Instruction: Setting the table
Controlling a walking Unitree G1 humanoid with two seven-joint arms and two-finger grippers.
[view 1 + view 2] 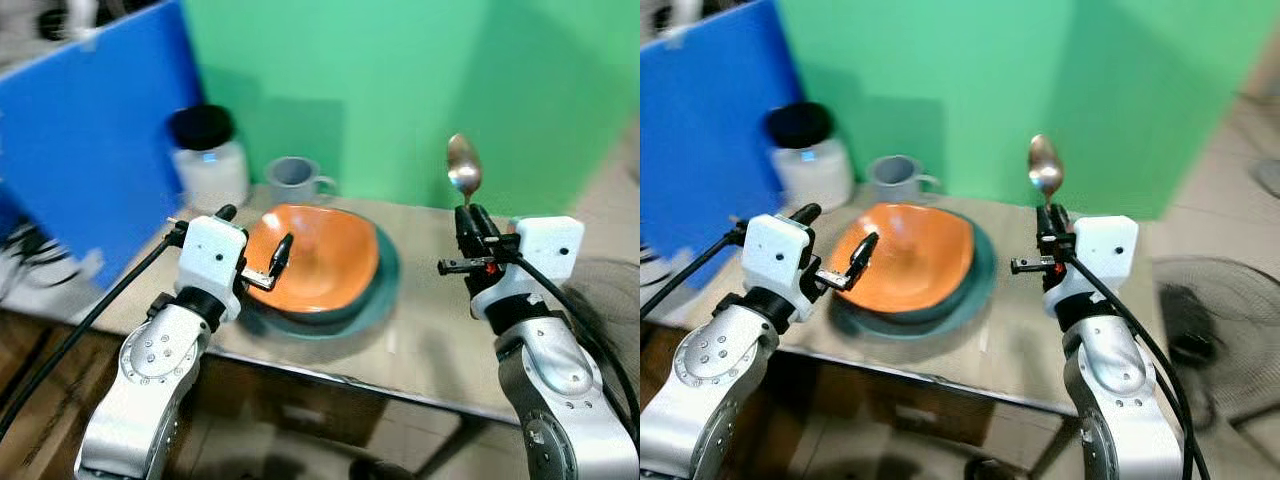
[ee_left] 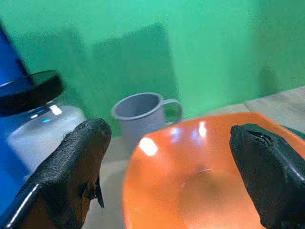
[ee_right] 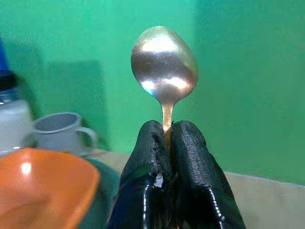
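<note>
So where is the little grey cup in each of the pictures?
Left eye view: the grey cup stands at the table's back edge, behind the orange bowl.
Right eye view: the cup is behind the bowl, right of the white jar.
Left wrist view: it sits between the open left claw's fingers, beyond the bowl.
Right wrist view: it is low at the side, behind the bowl, beside the right claw pinching the spoon.
Shared landmark: the orange bowl.

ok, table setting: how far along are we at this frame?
Done: orange bowl sits stacked on the teal plate, with the grey mug and a black-lidded white jar behind them on the table.
In hand: right gripper is shut on the spoon, held upright above the table, right of the plate.
Left: spoon not yet laid down. Left gripper is open, empty, at the bowl's left rim.
</note>
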